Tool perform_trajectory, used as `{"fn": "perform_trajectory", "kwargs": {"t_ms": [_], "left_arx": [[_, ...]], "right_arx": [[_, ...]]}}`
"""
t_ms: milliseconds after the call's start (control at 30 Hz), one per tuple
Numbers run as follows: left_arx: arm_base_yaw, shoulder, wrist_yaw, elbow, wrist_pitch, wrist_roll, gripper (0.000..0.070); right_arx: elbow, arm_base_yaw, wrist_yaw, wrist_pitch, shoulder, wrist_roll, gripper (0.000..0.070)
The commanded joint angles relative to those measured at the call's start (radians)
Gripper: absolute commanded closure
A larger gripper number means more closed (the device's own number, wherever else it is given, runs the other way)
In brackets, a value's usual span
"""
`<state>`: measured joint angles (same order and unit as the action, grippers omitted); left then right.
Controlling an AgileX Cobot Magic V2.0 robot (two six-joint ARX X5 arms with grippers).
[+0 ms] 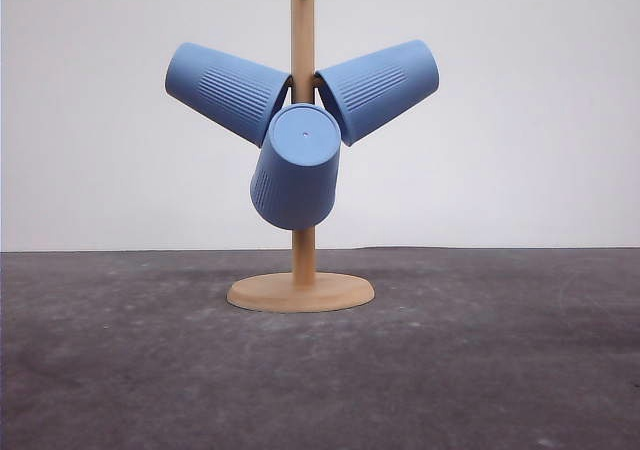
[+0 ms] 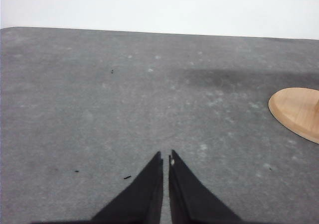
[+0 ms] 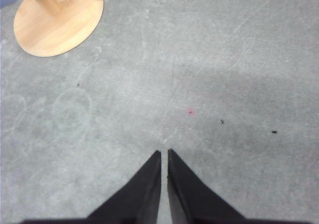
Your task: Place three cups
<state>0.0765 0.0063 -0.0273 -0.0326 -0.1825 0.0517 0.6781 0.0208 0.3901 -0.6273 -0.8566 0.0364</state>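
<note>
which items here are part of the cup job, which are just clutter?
Job: left cup, right cup, front cup, all hung on the wooden stand.
Clutter: no loose objects; just dark specks and a pink dot on the grey table.

Wooden post (image 1: 302, 30) runs out of the front view's top edge; its upper end is unseen. The front cup (image 1: 296, 168) hides the post's middle section. The round base (image 2: 298, 112) is cut by the left wrist view's edge.
</note>
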Motion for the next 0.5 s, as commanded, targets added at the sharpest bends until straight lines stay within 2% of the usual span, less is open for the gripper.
{"fn": "perform_trajectory", "kwargs": {"t_ms": [0,300,467], "left_arx": [[0.002,-0.002,0.001,0.020,-0.005,-0.010,0.0700],[0.002,-0.002,0.001,0.020,-0.005,-0.010,0.0700],[0.002,-0.002,0.001,0.020,-0.005,-0.010,0.0700]], "right_arx": [[0.008,0.002,0.002,0.007,-0.003,-0.003,0.0683],[0.008,-0.001,-0.006,0.011,0.000,0.001,0.0684],[0.003,-0.016,-0.120,0.051,0.106,0.075,0.0685]]}}
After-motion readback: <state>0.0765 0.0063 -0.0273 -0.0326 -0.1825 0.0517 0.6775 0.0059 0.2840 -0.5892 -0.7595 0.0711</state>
